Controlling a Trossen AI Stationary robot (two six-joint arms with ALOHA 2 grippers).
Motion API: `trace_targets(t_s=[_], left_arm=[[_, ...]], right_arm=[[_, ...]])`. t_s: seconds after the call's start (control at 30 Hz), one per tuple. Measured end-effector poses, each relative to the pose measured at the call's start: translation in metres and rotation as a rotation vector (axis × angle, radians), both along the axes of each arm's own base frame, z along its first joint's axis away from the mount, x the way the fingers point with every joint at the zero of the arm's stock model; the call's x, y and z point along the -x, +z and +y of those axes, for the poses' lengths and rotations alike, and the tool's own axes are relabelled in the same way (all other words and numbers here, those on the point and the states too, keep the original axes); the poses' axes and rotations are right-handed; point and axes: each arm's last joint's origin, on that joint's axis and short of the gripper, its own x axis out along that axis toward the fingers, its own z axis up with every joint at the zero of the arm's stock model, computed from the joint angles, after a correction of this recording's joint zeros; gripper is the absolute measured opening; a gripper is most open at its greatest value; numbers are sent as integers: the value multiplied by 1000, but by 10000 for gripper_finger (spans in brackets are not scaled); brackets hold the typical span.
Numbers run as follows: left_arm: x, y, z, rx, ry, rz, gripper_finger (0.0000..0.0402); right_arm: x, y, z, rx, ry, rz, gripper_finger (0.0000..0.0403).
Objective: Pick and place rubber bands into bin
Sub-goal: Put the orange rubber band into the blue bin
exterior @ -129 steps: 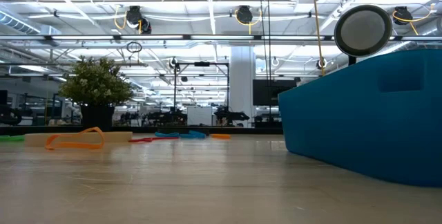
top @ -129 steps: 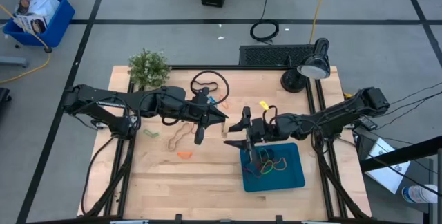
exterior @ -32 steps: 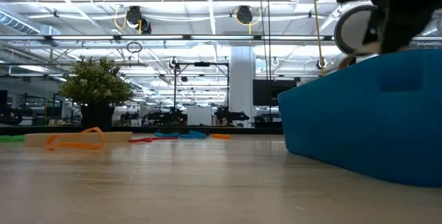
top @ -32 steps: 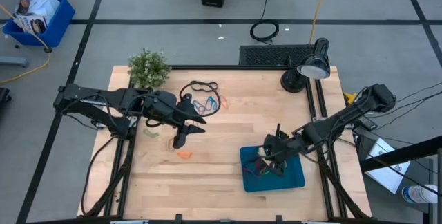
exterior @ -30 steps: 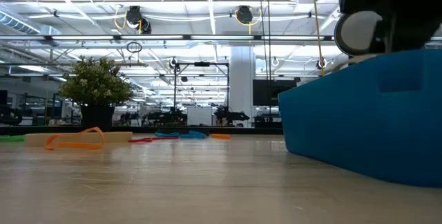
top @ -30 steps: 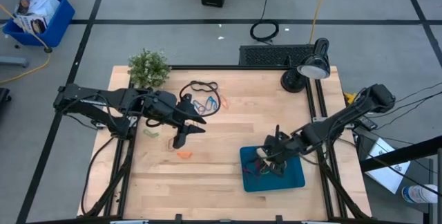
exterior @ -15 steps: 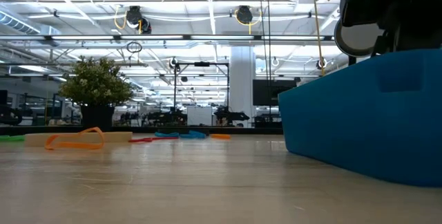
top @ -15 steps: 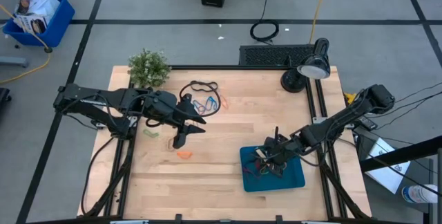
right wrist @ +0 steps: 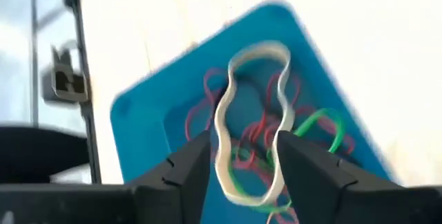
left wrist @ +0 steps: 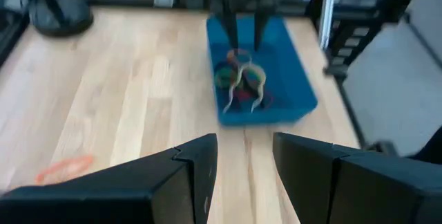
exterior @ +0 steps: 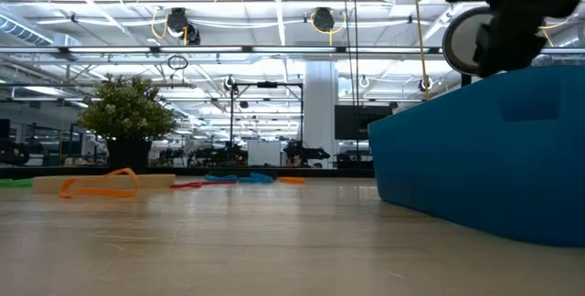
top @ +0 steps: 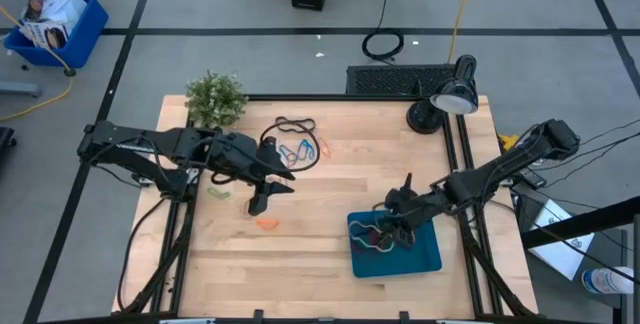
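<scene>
Tabletop camera misses the tan band (right wrist: 252,124) in the bin (right wrist: 148,124).

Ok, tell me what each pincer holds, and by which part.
Nothing gripped. The right pincer stands open over the bin, a tan rubber band loose between its fingers; the left pincer is open and empty.

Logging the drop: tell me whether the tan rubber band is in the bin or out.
In. The tan rubber band lies over the bin, on the red and green bands, ahead of the right gripper, whose fingers stand apart.
</scene>
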Motion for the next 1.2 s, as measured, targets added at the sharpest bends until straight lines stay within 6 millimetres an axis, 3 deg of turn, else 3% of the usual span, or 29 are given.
trace_targets(t_s=[0.23, 0.47, 0.7, 0.83, 0.97, 1.2], left_arm=[[2, -30, -2, -87, 32, 284, 147], [-7, -63, -20, -196, -47, 511, 147], [-22, -91, -40, -272, -91, 604, 147], [-19, -115, -47, -323, -76, 677, 147], [-14, -141, -46, -271, -44, 726, 147], [-11, -175, -51, -205, -67, 651, 147]], right_arm=[[9, 26, -15, 27, -79, -169, 162], [5, 43, -23, 38, -63, -334, 162], [1, 50, -30, 62, -71, -407, 161], [-1, 52, -35, 88, -71, -429, 164], [-2, 52, -40, 99, -94, -428, 163], [-5, 52, -49, 112, -133, -427, 165]])
